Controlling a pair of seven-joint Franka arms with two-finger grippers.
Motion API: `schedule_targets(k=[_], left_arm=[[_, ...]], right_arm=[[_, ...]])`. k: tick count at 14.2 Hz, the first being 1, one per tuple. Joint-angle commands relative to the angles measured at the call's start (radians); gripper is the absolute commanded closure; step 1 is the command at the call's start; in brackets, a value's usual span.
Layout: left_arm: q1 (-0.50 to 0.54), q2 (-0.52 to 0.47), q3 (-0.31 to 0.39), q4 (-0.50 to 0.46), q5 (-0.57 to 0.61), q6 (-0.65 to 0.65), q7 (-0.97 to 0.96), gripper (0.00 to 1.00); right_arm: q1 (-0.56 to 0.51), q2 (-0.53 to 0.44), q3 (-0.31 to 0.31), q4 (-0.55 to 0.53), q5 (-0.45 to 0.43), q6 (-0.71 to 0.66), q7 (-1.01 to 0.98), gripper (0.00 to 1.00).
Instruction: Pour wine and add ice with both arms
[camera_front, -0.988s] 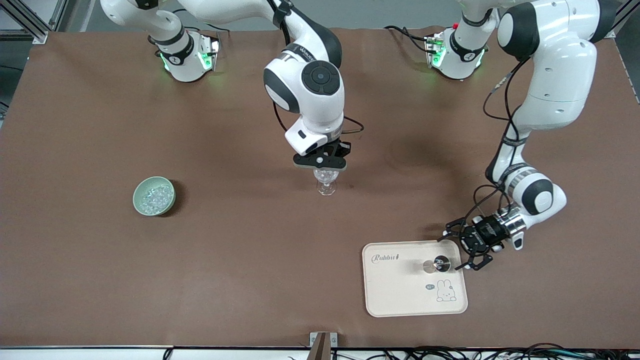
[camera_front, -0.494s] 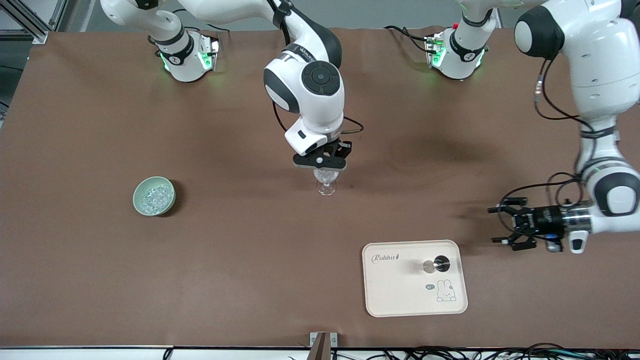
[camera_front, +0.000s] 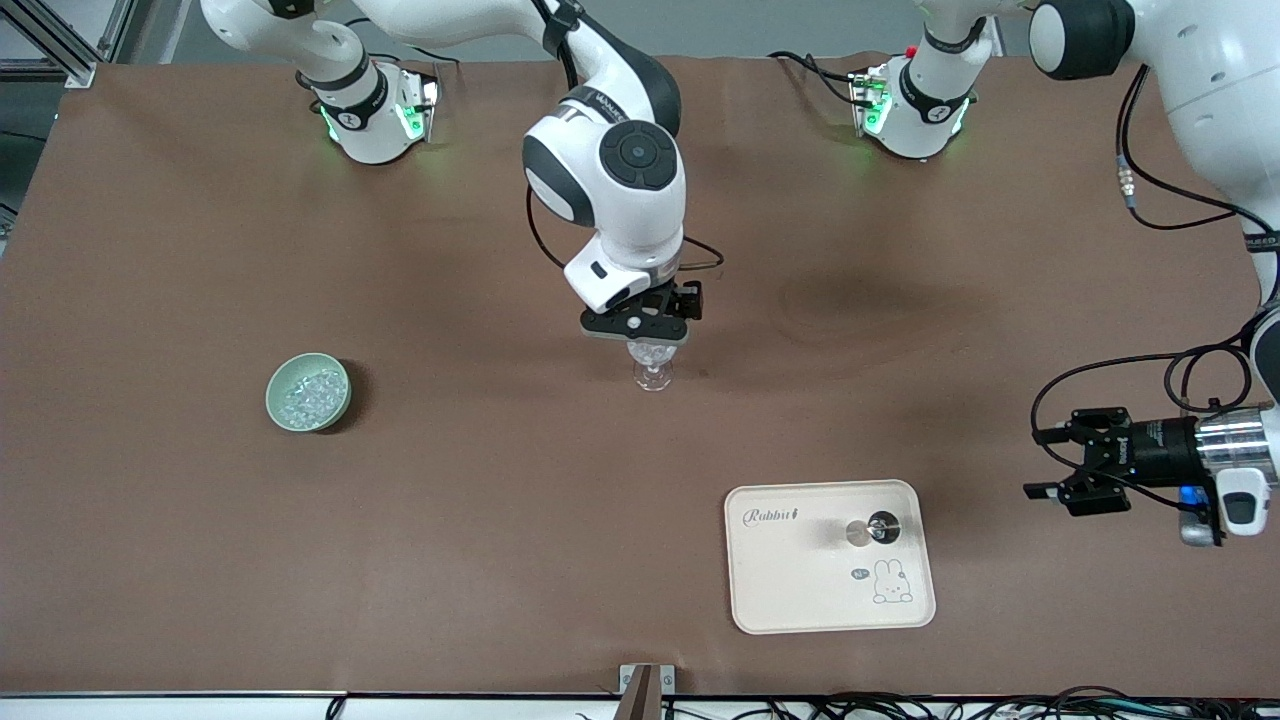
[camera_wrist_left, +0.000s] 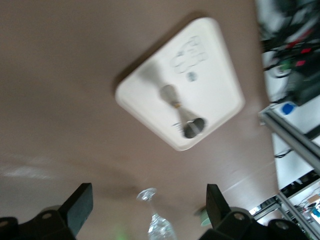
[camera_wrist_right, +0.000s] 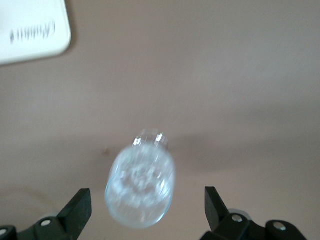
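Left gripper (camera_front: 1040, 465) swings clear of the tray (camera_front: 760, 590), fingers wide apart and empty, out toward the left arm's end of the table.

Right gripper (camera_front: 637, 338) hovers spread and empty over the glass (camera_front: 652, 362), now holding ice (camera_wrist_right: 142, 180); more ice (camera_front: 310, 392) sits in the green bowl (camera_front: 279, 410). It should rise straight, without clipping the rim.

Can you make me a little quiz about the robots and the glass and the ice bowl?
1. True or false: the right gripper is over the stemmed glass.
2. What holds the ice? A. the cream tray B. the pale green bowl C. the left gripper
3. Fill in: the left gripper is open and holds ____.

Key: 1 true. 2 B, the pale green bowl. 3 nothing; it hangs past the cream tray, toward the left arm's end of the table.
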Motion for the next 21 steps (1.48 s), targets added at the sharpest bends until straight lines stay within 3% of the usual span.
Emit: schedule_targets(k=[1,5,8,11,14,17,21], left_arm=[[0.007,-0.094,-0.038,-0.013,0.02,0.048,0.003,0.0],[0.011,-0.2,-0.029,-0.019,0.091,0.049,0.091,0.0],[0.007,-0.287,-0.041,-0.028,0.299,0.049,0.334,0.0],[0.033,-0.385,-0.178,-0.05,0.582,0.051,0.383,0.0],[0.023,-0.546,-0.253,-0.178,0.754,0.046,0.449,0.0],[0.022,-0.743,-0.294,-0.375,0.822,0.045,0.497,0.0],[0.005,-0.777,-0.321,-0.354,0.862,-0.029,0.491,0.0]], right_arm=[[-0.063,-0.107,-0.002,-0.014,-0.06,-0.029,0.006,0.0],[-0.215,-0.248,-0.002,-0.017,-0.066,-0.144,-0.062,0.0],[-0.377,-0.331,-0.002,-0.017,-0.063,-0.222,-0.209,0.0],[-0.525,-0.382,-0.001,-0.016,-0.054,-0.311,-0.38,0.0],[-0.634,-0.417,-0.001,-0.019,-0.051,-0.37,-0.415,0.0],[-0.721,-0.487,-0.004,-0.1,-0.049,-0.402,-0.574,0.0],[-0.807,-0.564,-0.007,-0.195,0.006,-0.399,-0.754,0.0]])
